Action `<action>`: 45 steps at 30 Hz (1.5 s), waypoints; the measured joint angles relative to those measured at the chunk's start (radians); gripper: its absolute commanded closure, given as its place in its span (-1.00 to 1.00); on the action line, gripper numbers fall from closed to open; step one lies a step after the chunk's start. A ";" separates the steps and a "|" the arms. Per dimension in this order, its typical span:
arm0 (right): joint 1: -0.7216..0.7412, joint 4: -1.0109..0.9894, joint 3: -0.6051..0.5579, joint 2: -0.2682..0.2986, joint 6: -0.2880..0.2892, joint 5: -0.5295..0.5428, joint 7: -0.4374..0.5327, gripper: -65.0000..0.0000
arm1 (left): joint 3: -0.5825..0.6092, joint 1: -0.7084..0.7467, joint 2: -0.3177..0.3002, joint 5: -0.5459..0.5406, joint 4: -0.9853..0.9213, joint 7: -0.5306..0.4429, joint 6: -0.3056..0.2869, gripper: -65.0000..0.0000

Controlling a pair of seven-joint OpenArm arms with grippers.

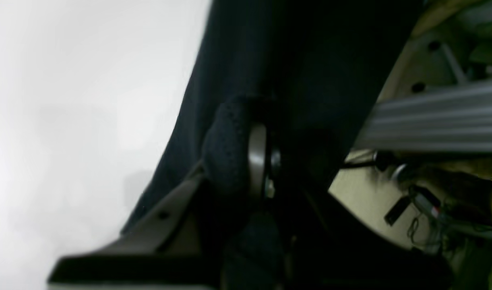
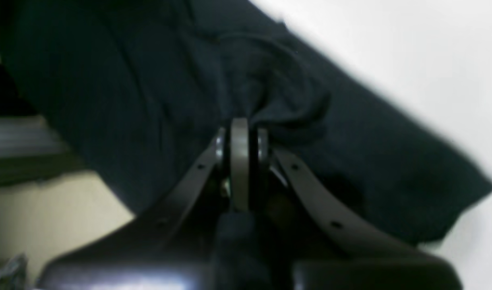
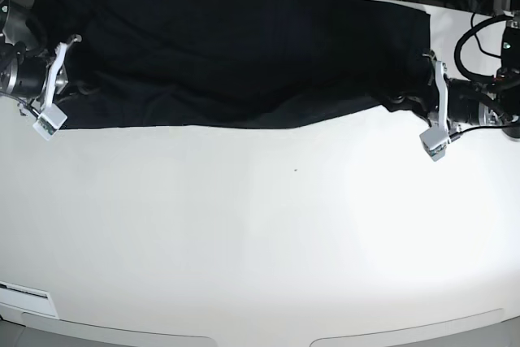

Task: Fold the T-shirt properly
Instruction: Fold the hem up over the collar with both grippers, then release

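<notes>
Both arms reach in high from the two sides, wrists roughly level and turned toward each other. The left tool (image 1: 266,161) has its jaws pinched together on a bunch of the T-shirt (image 3: 244,54); its tip sits buried in dark cloth. The right tool (image 2: 240,141) is likewise clamped tight, a gathered knot of fabric pinched just above its closed jaws. Each arm is spread wide apart from the other.

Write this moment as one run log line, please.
left gripper: shut on T-shirt | right gripper: shut on T-shirt | T-shirt: stretched between both along table far edge
</notes>
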 measured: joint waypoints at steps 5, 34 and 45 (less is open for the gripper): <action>-0.002 0.000 0.000 0.057 0.000 0.005 0.005 1.00 | 0.000 0.000 -0.055 -0.007 0.002 -0.003 0.000 1.00; -0.050 0.001 0.016 0.069 0.000 -0.015 -0.051 -0.17 | 0.000 0.069 -0.101 0.010 0.002 -0.001 0.000 0.07; 0.007 0.068 0.035 0.063 0.000 0.209 -0.102 0.98 | 0.000 0.069 -0.235 0.001 0.002 -0.002 0.005 -0.04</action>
